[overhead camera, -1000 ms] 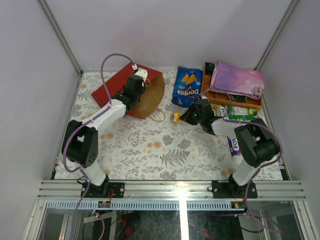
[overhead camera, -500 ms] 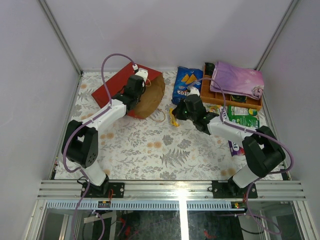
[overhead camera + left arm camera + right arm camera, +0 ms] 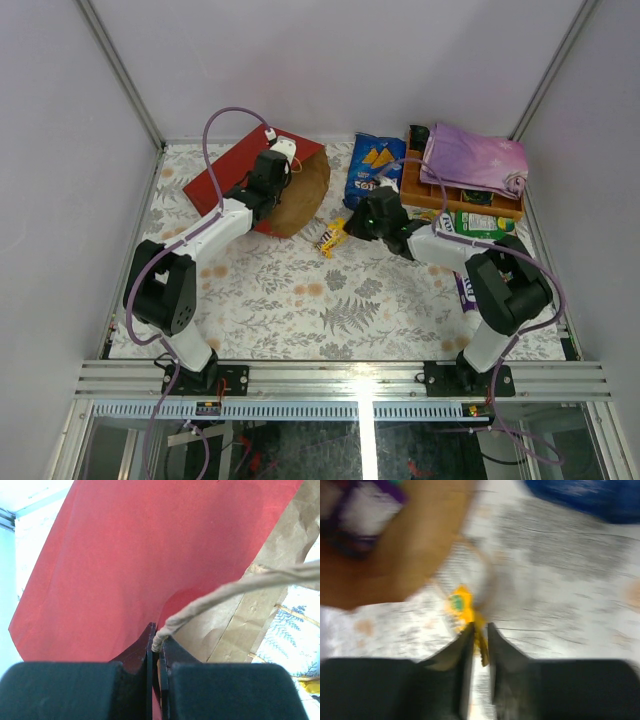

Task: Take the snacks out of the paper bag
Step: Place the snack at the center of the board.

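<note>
Left end effector [image 3: 157, 636] tight on paper bag [image 3: 125, 555] handle [image 3: 235, 587] — right end effector [image 3: 480, 630] narrow around small yellow pack [image 3: 460, 607]

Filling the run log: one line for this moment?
left fingers: shut on string handle of paper bag | right fingers: pinching small yellow pack, outside bag | Doritos bag: on table

The paper bag [image 3: 225, 175] lies on its side at the far left of the table [image 3: 300, 320], red face up, with its brown mouth turned toward the middle. The left gripper [image 3: 286, 165] sits at the rim of the mouth. The right gripper [image 3: 358, 224] reaches leftward, its tip at a small yellow pack [image 3: 330, 239] just outside the mouth. Behind it lies the blue Doritos bag [image 3: 373, 168], beside an orange tray [image 3: 430, 195] partly covered by a purple cloth [image 3: 472, 158]. A green pack [image 3: 482, 222] lies just in front of the tray.
</note>
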Controlling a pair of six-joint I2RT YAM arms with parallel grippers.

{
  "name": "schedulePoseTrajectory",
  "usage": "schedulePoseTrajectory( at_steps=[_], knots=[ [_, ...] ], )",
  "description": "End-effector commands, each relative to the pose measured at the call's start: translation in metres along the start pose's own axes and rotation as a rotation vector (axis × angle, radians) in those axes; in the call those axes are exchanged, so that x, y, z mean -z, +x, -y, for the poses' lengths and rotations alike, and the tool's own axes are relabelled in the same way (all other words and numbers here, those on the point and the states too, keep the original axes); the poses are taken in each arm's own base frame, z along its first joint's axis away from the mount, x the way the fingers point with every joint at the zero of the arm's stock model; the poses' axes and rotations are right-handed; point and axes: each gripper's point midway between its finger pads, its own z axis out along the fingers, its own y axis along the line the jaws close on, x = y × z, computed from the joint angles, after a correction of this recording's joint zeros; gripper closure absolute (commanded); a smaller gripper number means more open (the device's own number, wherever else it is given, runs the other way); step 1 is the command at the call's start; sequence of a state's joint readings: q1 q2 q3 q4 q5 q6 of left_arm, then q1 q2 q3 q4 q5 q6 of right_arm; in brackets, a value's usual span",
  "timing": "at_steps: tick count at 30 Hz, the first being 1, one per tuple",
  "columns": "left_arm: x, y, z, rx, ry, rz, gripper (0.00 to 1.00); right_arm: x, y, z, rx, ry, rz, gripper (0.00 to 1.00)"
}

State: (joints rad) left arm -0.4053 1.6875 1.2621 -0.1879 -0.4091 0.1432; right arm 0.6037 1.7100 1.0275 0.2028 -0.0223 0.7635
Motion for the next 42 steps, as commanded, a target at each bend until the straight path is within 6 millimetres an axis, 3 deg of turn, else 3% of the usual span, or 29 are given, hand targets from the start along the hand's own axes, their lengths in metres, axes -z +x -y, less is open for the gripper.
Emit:
schedulePoseTrajectory(
  at_steps=[1,3,6,7,10,12,16,19,24,28,30,34,42],
  knots=[
    [0.005,-0.012,-0.004,0.018,-0.019,0.031,1.00,0.015,0.020,0.091,-0.084,0.194,-0.045,0.53],
    [0.004,-0.011,-0.004,0.018,-0.016,0.030,1.00,0.026,0.022,0.103,-0.053,0.242,-0.043,0.26],
    [0.004,-0.011,-0.003,0.016,-0.015,0.027,1.00,0.034,0.011,0.102,-0.012,0.260,-0.011,0.09],
    [0.004,-0.011,-0.002,0.016,-0.013,0.025,1.00,0.036,0.004,0.100,0.001,0.265,0.006,0.08],
    [0.005,-0.011,-0.004,0.018,-0.017,0.024,1.00,0.041,-0.015,0.082,0.066,0.258,0.065,0.10],
    [0.005,-0.010,-0.003,0.018,-0.015,0.022,1.00,0.043,-0.025,0.053,0.163,0.232,0.108,0.16],
    [0.003,-0.008,-0.003,0.016,-0.017,0.016,1.00,0.036,-0.016,0.000,0.330,0.174,0.125,0.35],
    [0.002,-0.008,-0.002,0.013,-0.015,0.014,1.00,0.020,-0.004,-0.012,0.346,0.146,0.094,0.47],
    [0.001,-0.007,0.000,0.012,-0.012,0.011,1.00,-0.021,0.025,-0.001,0.349,0.143,0.012,0.55],
    [0.001,-0.007,-0.001,0.010,-0.016,0.010,1.00,-0.040,0.062,0.026,0.335,0.181,-0.097,0.58],
    [0.001,-0.007,-0.001,0.011,-0.017,0.012,1.00,-0.036,0.077,0.041,0.331,0.210,-0.133,0.59],
    [0.000,-0.007,0.000,0.010,-0.015,0.010,1.00,-0.019,0.085,0.069,0.343,0.289,-0.131,0.60],
    [0.004,-0.008,-0.001,0.013,-0.013,0.015,1.00,0.008,0.065,0.119,0.249,0.461,-0.071,0.60]
  ],
)
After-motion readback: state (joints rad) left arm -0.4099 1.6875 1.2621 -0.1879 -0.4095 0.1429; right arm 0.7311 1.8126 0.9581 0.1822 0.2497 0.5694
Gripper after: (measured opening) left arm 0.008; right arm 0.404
